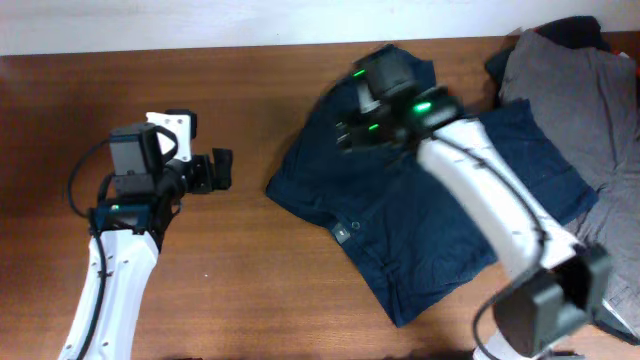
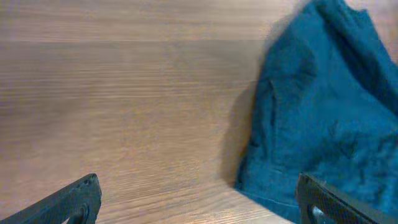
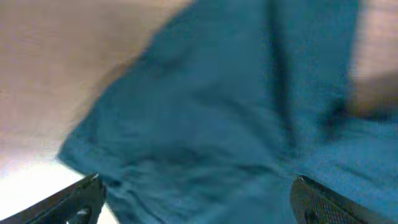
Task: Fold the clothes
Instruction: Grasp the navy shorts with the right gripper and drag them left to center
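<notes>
A: Nearest us, the navy shirt (image 1: 430, 230) lies rumpled on the tabletop (image 1: 250, 290), right of centre. Where do we start?

B: Our left gripper (image 1: 222, 170) hovers over bare wood near the shirt's left edge, its jaws apart, holding nothing.

A: And farther off?

B: Our right gripper (image 1: 343, 135) hangs above the shirt's far left part, jaws apart too. We should pinch one layer at the edges, lift evenly and spread it flat first, clear of the grey clothes (image 1: 575, 90) at the far right.
</notes>
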You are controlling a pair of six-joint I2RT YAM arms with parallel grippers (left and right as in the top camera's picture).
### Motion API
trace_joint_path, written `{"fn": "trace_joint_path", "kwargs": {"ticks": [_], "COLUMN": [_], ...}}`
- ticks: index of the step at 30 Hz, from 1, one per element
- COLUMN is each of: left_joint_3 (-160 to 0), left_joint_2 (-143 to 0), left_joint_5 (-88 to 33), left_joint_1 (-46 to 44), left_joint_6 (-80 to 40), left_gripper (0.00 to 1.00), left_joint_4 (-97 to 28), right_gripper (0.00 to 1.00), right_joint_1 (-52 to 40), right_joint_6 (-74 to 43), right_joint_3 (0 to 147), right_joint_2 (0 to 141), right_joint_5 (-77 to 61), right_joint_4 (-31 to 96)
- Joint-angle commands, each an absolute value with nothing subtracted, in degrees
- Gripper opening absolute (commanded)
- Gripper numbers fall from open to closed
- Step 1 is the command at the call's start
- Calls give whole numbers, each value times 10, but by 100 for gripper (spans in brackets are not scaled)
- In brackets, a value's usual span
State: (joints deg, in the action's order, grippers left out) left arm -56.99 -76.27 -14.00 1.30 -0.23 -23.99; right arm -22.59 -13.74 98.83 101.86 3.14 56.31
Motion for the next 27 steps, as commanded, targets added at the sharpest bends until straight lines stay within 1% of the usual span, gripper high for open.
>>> {"fn": "trace_joint_path", "kwargs": {"ticks": [1, 4, 7, 8, 10, 15, 16, 17, 19, 20, 21, 23, 25, 26, 27], "left_joint_3": [-580, -580, -580, -580, -580, -580, -580, -580, -580, -580, -580, -580, -580, -580, -580], "left_joint_2": [-807, -867, -906, -929, -964, -1029, -1037, -1040, -1040, -1040, -1040, -1040, -1040, -1040, -1040], "left_joint_5": [-157, -157, -157, -157, -176, -193, -193, -194, -194, -194, -193, -193, -193, -193, -193], "left_joint_1": [-28, -60, -79, -93, -114, -144, -145, -145, -144, -144, -144, -144, -144, -144, -144], "left_joint_6": [0, 0, 0, 0, 0, -20, -22, -22, -24, -24, -24, -24, -24, -24, -24], "left_gripper": [99, 94, 89, 83, 79, 78, 73, 66, 49, 42, 40, 40, 31, 21, 14], "left_joint_4": [-232, -220, -201, -184, -151, -119, -117, -115, -114, -114, -114, -116, -117, -116, -116], "right_gripper": [99, 99, 99, 99, 99, 99, 99, 99, 99, 99, 99, 99, 99, 99, 99], "right_joint_1": [-172, -122, -98, -88, -82, -82, -82, -82, -82, -82, -82, -82, -82, -82, -82], "right_joint_6": [-140, -140, -140, -140, -140, -140, -140, -140, -140, -140, -140, -140, -140, -140, -140], "right_joint_3": [1004, 1004, 1004, 1004, 1004, 1004, 1004, 1004, 1004, 1004, 1004, 1004, 1004, 1004, 1004], "right_joint_2": [961, 940, 933, 933, 933, 933, 933, 933, 933, 933, 933, 933, 933, 933, 933], "right_joint_5": [36, 36, 36, 36, 36, 32, 32, 32, 32, 32, 32, 32, 32, 32, 32], "right_joint_4": [606, 658, 682, 692, 698, 704, 706, 708, 710, 711, 712, 714, 718, 721, 722]}}
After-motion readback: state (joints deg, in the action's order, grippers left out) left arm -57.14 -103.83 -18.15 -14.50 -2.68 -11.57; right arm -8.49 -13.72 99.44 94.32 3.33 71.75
